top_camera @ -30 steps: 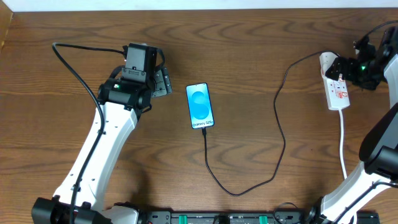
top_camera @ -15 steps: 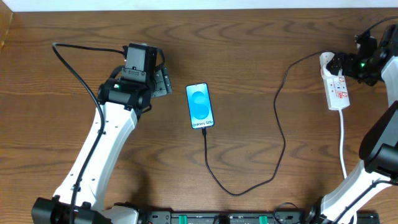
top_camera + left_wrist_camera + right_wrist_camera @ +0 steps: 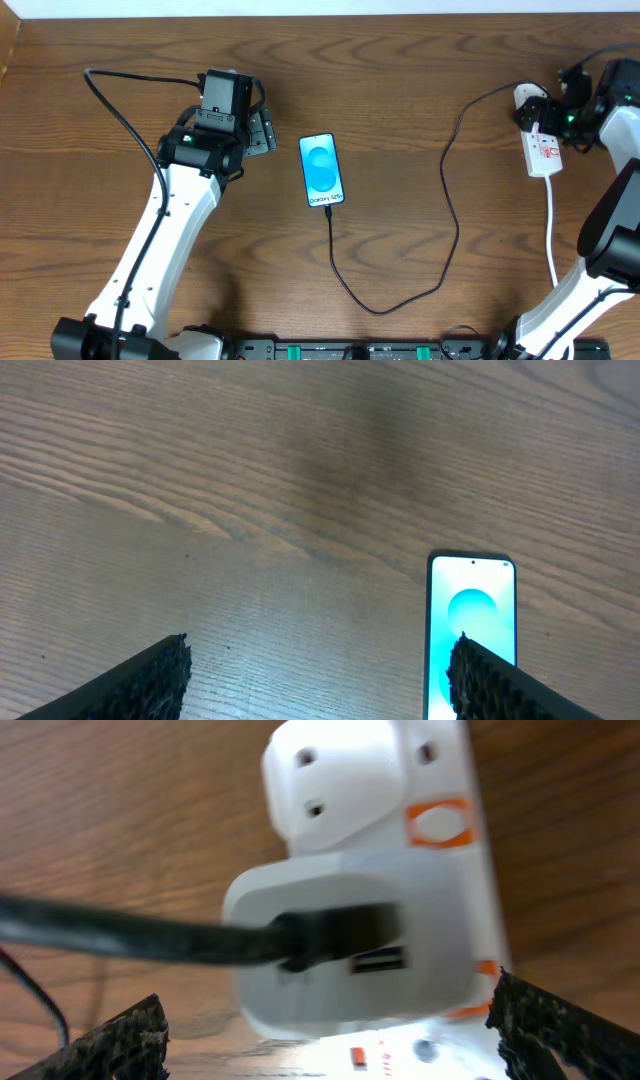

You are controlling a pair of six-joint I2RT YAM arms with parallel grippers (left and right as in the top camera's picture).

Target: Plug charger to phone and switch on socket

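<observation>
On the dark grained wooden bench point(image 3: 400, 60) the lit phone point(image 3: 322, 171) lies centre, the charger point(image 3: 330, 235) looping from its near end to the socket point(image 3: 541, 150) at right; left jaws and right jaws spread wide, empty.

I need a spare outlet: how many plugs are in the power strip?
1: a white adapter on the strip, with the charger running from it. The outlet next to it is empty; the rest of the strip may be hidden.

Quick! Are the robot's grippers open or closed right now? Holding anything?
Left gripper: open, holding nothing.
Right gripper: open, holding nothing, over the white adapter on the power strip.
</observation>
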